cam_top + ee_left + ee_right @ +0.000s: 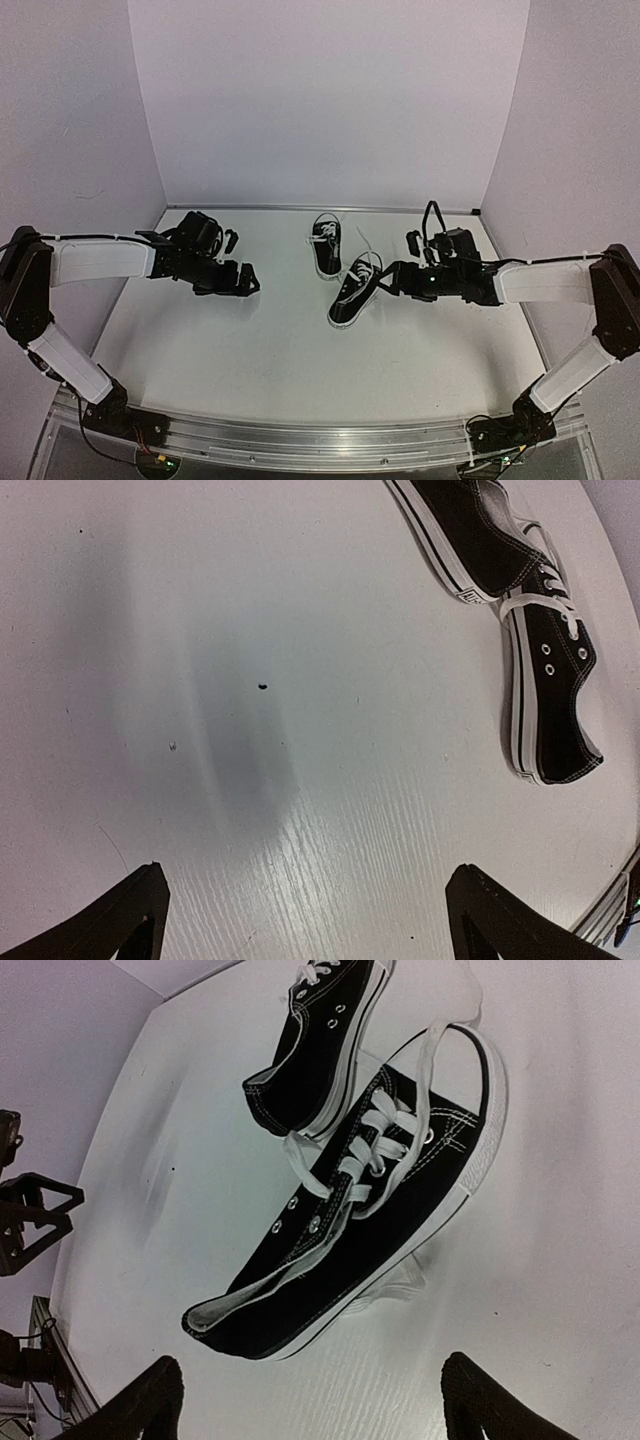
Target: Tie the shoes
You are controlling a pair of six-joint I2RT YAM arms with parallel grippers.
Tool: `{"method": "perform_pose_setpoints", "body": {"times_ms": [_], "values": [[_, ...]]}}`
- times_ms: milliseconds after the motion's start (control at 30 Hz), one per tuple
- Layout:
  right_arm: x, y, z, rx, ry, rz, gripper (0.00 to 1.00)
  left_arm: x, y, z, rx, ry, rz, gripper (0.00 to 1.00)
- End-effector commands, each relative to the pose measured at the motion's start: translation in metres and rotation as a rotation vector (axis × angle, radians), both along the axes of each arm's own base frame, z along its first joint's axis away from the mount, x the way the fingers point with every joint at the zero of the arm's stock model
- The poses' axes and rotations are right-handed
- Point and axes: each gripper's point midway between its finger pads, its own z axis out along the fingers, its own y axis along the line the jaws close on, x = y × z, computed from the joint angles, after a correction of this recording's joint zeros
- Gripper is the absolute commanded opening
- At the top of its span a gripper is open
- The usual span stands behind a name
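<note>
Black nearer sneaker [352,295] lies on the bench [250,350], laces [375,1145] untied, just beside the farther sneaker [327,245]. Your right gripper [386,282] faces it spread and empty, likely staged to reach those laces; your left gripper [250,283] hangs fully open, empty, well apart.

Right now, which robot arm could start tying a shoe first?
Right. The right gripper, open, sits just beside the nearer shoe, whose loose laces fill its wrist view. The left gripper, also open, hangs over bare table, with the shoes off to one side.
</note>
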Motion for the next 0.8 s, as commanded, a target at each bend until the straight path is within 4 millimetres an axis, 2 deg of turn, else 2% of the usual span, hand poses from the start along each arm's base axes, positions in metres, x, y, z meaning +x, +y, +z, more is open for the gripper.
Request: {"method": "perform_pose_setpoints", "body": {"times_ms": [0,133,267,433,533,700,767], "values": [[0.015,0.023,0.002,-0.005,0.017,-0.011,0.75,0.008,-0.007,0.023,-0.059,-0.059,0.014,1.0],[0.021,0.042,-0.01,-0.007,0.054,0.005,0.65,0.008,-0.004,0.022,-0.067,-0.066,0.037,1.0],[0.029,0.053,-0.028,-0.029,0.096,-0.001,0.6,0.007,-0.002,0.021,-0.07,-0.066,0.048,1.0],[0.038,0.065,-0.04,-0.036,0.116,-0.007,0.53,0.006,0.001,0.022,-0.063,-0.075,0.056,1.0],[0.043,0.067,-0.045,-0.045,0.124,-0.022,0.5,0.006,0.004,0.023,-0.053,-0.081,0.064,1.0],[0.052,0.066,-0.051,-0.074,0.14,-0.06,0.39,0.007,0.008,0.024,-0.038,-0.09,0.077,1.0],[0.054,0.067,-0.051,-0.077,0.145,-0.065,0.31,0.007,0.009,0.024,-0.036,-0.091,0.079,1.0]]}}
